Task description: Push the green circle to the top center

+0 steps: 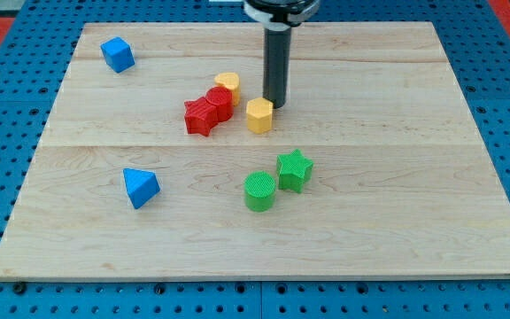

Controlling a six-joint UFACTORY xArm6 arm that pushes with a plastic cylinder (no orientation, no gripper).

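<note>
Tip (pixel 275 105) sits beside the yellow hexagon (pixel 259 115); no jaws to judge. Green circle (pixel 258 191) lies lower-centre on the bench (pixel 414 177). Best circle below it, then push up, skirting yellow hexagon.

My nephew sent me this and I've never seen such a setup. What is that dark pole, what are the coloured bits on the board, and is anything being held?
The dark pole is the end of a robot arm. It has no hand, so nothing is held; its lower end, my tip, only slides along the wooden board and nudges blocks. There is one picture, from a camera looking down at the board from in front.

On the board: a green circle beside a green star, a yellow hexagon just below and to the left of the tip, another yellow block, two red blocks touching each other, a blue cube at the view's top left and a blue triangle lower left. The green circle is to be pushed to the top centre.
</note>
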